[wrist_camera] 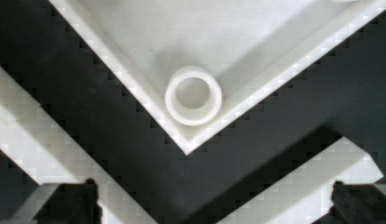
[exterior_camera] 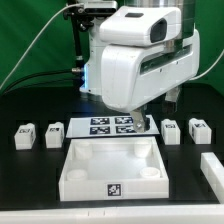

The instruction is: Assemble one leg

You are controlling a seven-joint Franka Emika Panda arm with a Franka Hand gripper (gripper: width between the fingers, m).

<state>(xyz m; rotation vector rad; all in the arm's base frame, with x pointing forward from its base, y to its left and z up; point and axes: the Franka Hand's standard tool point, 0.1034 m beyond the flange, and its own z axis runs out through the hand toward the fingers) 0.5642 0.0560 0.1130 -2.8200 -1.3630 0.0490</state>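
Note:
Four small white legs with marker tags stand on the black table: two at the exterior view's left (exterior_camera: pixel 24 135) (exterior_camera: pixel 54 132) and two at its right (exterior_camera: pixel 171 130) (exterior_camera: pixel 198 129). The large white square panel (exterior_camera: pixel 75 168) lies in front, sockets up. My gripper (wrist_camera: pixel 211 196) is open and empty, with both dark fingers wide apart. It hovers over one corner of the panel (wrist_camera: pixel 261 60), above its round socket (wrist_camera: pixel 192 97). In the exterior view the gripper (exterior_camera: pixel 150 119) is mostly hidden behind the arm's white body, over the panel's near right corner. No leg is near the fingers.
The marker board (exterior_camera: pixel 112 125) lies flat behind the panel. A white block (exterior_camera: pixel 212 166) sits at the exterior view's right edge. The arm's bulky body (exterior_camera: pixel 130 55) hangs over the front of the table.

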